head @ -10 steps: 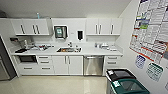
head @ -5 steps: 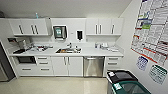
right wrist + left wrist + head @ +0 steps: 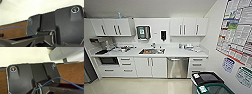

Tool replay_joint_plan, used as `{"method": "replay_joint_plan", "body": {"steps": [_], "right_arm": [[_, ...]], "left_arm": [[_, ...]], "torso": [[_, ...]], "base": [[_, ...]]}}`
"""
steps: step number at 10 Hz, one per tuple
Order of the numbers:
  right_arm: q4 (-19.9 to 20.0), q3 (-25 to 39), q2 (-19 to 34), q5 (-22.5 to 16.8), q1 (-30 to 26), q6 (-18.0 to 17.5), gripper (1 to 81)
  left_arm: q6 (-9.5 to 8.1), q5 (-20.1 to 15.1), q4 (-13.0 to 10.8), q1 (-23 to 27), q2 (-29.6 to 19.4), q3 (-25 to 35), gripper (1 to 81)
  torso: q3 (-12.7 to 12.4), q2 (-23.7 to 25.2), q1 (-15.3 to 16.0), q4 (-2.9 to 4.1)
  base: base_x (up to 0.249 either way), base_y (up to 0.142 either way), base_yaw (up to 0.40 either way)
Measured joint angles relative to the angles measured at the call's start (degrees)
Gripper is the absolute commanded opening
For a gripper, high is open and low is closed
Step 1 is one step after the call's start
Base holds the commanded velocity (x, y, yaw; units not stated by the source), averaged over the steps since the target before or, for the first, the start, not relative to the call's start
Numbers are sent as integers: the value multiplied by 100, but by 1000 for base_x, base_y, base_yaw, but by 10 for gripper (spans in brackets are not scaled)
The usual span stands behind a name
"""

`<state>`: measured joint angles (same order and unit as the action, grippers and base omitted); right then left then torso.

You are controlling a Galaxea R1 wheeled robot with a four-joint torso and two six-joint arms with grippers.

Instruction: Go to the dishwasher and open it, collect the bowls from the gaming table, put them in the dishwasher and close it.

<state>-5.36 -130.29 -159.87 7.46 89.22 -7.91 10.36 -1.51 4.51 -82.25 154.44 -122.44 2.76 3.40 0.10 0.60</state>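
Head view, kitchenette seen head-on. Nearest, at 5 o'clock: two bins, one with a black lid (image 3: 207,77), one with a green lid (image 3: 215,88), both carrying white labels, standing against the right wall. That wall holds posters (image 3: 236,32) at 3 o'clock. Pale glossy floor (image 3: 141,86) runs from 6 o'clock up to the cabinet base.

Dishwasher (image 3: 177,67): steel front, door closed, bar handle across its top edge, built in under the counter just right of centre, about 6 o'clock from the picture's middle. White cupboard doors (image 3: 150,67) sit to its left, white drawers (image 3: 197,65) to its right. Dark oven (image 3: 108,60) at 9 o'clock, low.

Counter (image 3: 174,53) above: sink (image 3: 151,51) near centre, clutter of small items toward 9 o'clock, too blurred to name. Farthest: wall cupboards (image 3: 187,26), towel dispenser (image 3: 143,32), dark soap dispenser (image 3: 163,35) at 12 o'clock.

Left wrist view: pale floor, brown surface (image 3: 71,73), blue cable (image 3: 67,81). Right wrist view: much the same, blue cable (image 3: 15,27). State of either gripper's fingers: cannot tell.
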Motion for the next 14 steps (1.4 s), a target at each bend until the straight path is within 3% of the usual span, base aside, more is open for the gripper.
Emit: {"method": "replay_joint_plan", "body": {"steps": [14], "right_arm": [[-20,-39,-59,-39,2,4,811]], "left_arm": [[-4,-20,0,-66,-17,-2,811]], "torso": [[0,0,-9,0]], "base": [[99,0,0]]}}
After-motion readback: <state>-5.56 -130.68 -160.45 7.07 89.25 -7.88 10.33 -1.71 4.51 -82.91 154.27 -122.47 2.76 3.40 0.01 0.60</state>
